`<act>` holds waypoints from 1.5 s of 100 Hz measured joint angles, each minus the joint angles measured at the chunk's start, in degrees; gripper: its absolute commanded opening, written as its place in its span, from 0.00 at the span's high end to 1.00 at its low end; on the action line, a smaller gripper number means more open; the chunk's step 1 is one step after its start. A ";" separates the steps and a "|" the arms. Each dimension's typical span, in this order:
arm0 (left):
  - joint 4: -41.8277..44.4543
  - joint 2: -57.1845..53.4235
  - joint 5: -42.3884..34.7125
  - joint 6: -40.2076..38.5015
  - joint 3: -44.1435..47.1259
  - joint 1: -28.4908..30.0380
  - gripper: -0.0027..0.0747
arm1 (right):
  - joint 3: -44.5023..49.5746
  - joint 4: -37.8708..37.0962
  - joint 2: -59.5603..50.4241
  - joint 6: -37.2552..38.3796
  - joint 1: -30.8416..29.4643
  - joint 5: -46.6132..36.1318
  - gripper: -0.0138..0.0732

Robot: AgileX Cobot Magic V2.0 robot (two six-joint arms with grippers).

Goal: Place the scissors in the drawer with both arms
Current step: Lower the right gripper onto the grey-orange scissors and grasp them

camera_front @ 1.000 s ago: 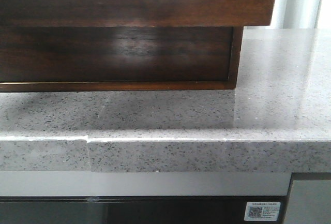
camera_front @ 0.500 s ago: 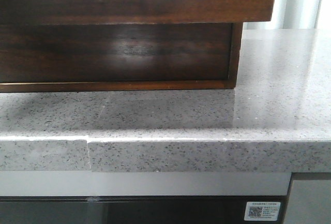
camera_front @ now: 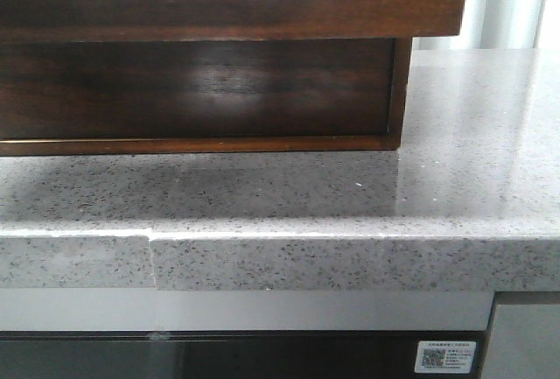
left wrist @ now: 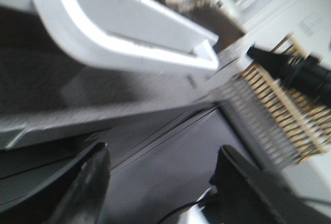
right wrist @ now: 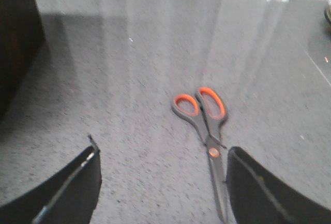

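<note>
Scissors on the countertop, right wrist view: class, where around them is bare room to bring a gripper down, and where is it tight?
Bare countertop spreads from the scissors toward the dark wooden box, and beyond the orange handles. It is tight by the blades, close beside one finger of the open right gripper.

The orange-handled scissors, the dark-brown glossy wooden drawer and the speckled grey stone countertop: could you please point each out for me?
Orange-handled scissors (right wrist: pixel 209 140): right wrist view, just above the pivot screw.
Dark-brown glossy wooden drawer (camera_front: pixel 262 3): front view, on its front panel.
Speckled grey stone countertop (camera_front: pixel 472 134): front view, bare surface right of the drawer.
</note>
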 measured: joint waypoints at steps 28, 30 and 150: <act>35.13 -8.40 0.56 -15.31 -11.65 0.00 0.44 | -10.25 -1.99 17.88 2.67 -10.40 12.67 0.31; 37.14 -8.41 0.65 -15.80 -12.39 0.00 0.44 | -11.01 -1.99 19.52 2.67 -11.16 13.56 0.31; 49.15 -8.55 -7.30 -17.06 -14.72 -4.78 0.44 | -41.34 9.91 67.19 -15.57 -14.51 32.24 0.51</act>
